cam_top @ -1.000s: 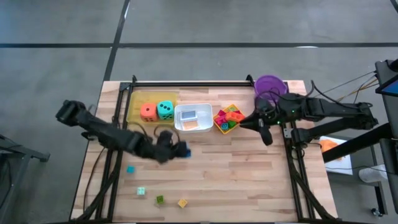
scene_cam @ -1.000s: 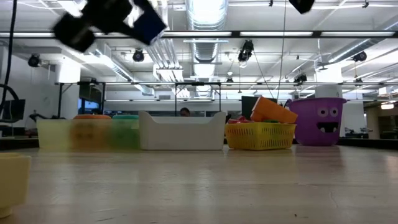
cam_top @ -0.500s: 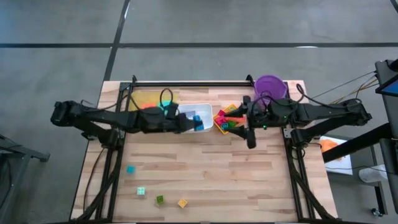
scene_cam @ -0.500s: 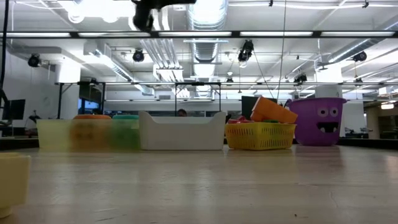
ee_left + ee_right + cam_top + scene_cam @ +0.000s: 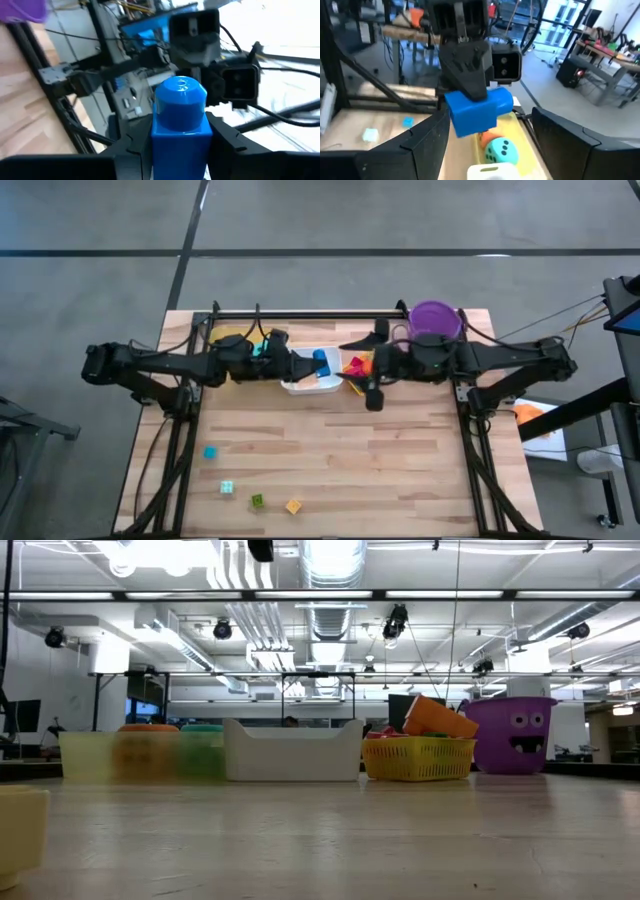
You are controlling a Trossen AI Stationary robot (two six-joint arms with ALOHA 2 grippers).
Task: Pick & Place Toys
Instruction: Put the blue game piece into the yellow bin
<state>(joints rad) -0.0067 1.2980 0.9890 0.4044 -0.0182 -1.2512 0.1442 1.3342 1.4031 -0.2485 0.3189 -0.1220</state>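
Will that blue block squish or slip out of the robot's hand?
Probably not. The blue block looks like hard, smooth plastic, so likely stiff and light. Its flat sides sit between the left hand fingers, though the glossy surface might slide.

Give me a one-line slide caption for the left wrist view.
Left gripper holds an upright blue block facing the right arm's wrist camera.

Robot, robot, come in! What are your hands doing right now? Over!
Left gripper shut on blue block, above white tray. Right gripper open, over yellow basket. Nothing between.

No readable text anywhere — no labels, no numbers.
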